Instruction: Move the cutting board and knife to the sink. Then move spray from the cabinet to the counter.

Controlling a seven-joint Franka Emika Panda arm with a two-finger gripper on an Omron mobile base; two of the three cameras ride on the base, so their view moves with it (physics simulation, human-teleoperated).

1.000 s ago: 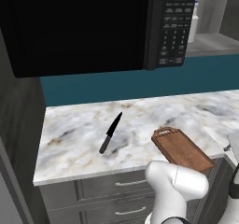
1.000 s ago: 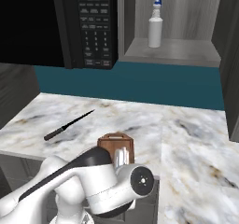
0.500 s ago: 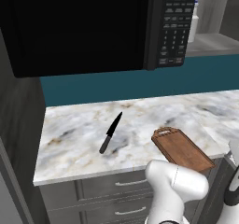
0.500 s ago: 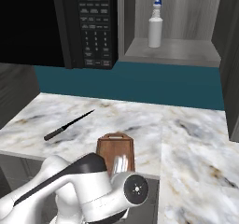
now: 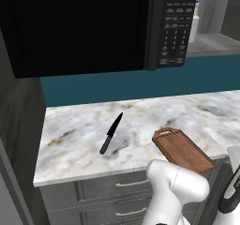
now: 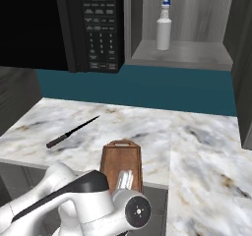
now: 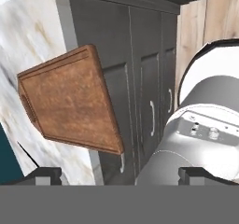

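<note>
The reddish-brown cutting board (image 5: pixel 183 150) (image 6: pixel 121 161) (image 7: pixel 70 99) lies flat at the counter's front edge, its near end jutting past it. A dark knife (image 5: pixel 111 134) (image 6: pixel 73 132) rests on the marble counter (image 5: pixel 75 139) (image 6: pixel 206 151) to the board's left, apart from it. My gripper (image 7: pixel 120 174) hangs in front of the board's near end, open, with nothing between its fingertips (image 7: pixel 44 174). The spray (image 6: pixel 163 26) (image 5: pixel 194 27) stands upright on the cabinet shelf (image 6: pixel 197 53). The sink is out of view.
A black microwave (image 5: pixel 93 27) (image 6: pixel 93 23) hangs over the counter, left of the cabinet niche. Grey drawers with metal handles (image 5: pixel 131 184) (image 7: pixel 151 118) sit below the counter. A dark wall panel (image 5: pixel 18 125) bounds the counter's left end.
My wrist has sunk a little and drifted left in front of the counter edge. The board, knife and spray have not moved. The jaws stay wide apart.
</note>
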